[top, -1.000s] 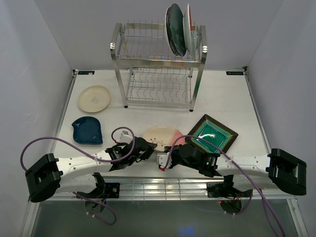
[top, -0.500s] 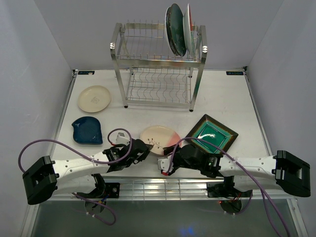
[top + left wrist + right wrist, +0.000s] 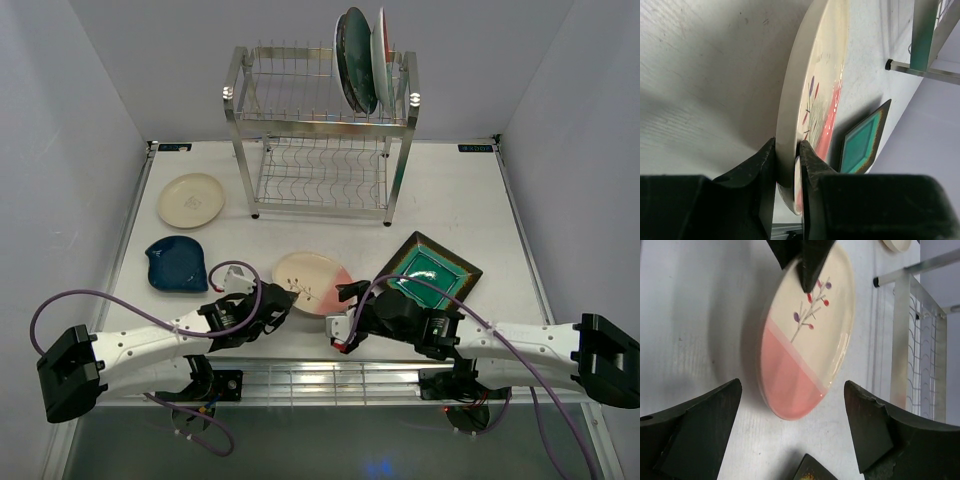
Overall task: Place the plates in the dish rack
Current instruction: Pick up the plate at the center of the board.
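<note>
Low in the middle of the overhead view, the left claw (image 3: 284, 298) has its jaws closed narrow on the near-left rim of the pink plate (image 3: 312, 282). The wrist view shows one finger pressed to each face of the rim, and the plate (image 3: 815, 90) is tipped up, with shadow beneath it on the tabletop (image 3: 480, 200).

Just right of it, the right claw (image 3: 343, 318) stands wide open and holds nothing. In its own view its two dark fingers (image 3: 700, 420) sit at either side of the frame. The plate (image 3: 805, 340) lies between them and beyond, and neither finger touches it. Its pink half is nearest the camera. A small sprig pattern marks the cream half, where the tip of the left claw shows at the top of the frame.

The square green plate (image 3: 430, 270) lies flat to the right of centre, close beside the pink one. A cream plate (image 3: 191, 199) sits at middle left, with a blue plate (image 3: 177, 263) just below it in the frame, and both rest on the tabletop.

At the top of the frame the steel rack (image 3: 320, 130) stands at the back of the tabletop. A teal plate (image 3: 355, 60) and a white plate (image 3: 381, 45) stand on edge at the right end of its upper tier.
</note>
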You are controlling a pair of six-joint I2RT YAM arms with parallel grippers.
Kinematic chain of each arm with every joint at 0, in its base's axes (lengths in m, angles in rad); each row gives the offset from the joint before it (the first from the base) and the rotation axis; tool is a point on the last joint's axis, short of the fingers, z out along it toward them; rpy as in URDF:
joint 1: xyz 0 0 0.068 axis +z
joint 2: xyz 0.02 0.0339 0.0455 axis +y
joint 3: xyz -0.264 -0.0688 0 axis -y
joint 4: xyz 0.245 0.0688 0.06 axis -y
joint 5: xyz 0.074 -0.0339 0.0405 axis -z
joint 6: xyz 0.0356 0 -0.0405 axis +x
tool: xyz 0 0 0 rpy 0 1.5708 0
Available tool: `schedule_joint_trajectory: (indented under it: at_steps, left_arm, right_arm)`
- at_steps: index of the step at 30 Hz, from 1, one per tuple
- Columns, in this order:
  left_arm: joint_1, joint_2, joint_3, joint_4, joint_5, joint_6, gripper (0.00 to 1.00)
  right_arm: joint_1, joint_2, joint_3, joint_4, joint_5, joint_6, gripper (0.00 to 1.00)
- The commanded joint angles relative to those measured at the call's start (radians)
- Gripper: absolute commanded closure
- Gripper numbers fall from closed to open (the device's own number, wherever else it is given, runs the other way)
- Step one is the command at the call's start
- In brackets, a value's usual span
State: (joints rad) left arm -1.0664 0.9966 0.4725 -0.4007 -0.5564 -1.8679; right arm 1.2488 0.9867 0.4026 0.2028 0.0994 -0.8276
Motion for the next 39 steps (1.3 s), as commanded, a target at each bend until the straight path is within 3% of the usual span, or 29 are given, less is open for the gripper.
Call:
schedule_joint_trajectory:
  at_steps: [1, 14, 27, 39]
  left_arm:
    - [0.003, -0.015, 0.018, -0.069, -0.066, 0.104, 1.00]
    - [0.003, -0.051, 0.041, -0.041, -0.129, 0.355, 1.00]
    - [0.002, -0.262, -0.037, 0.048, -0.126, 0.599, 1.00]
    - [-0.001, -0.282, 0.029, 0.098, -0.073, 0.822, 1.00]
  right_arm:
    - [-0.023, -0.013, 0.059, 0.041, 0.107, 0.047, 0.11]
    - [-0.167, -0.089, 0.127, 0.076, 0.313, 0.200, 0.02]
    - [-0.311, -0.145, 0.193, -0.006, 0.338, 0.283, 0.04]
    - [-0.365, -0.184, 0.209, -0.074, 0.327, 0.355, 0.10]
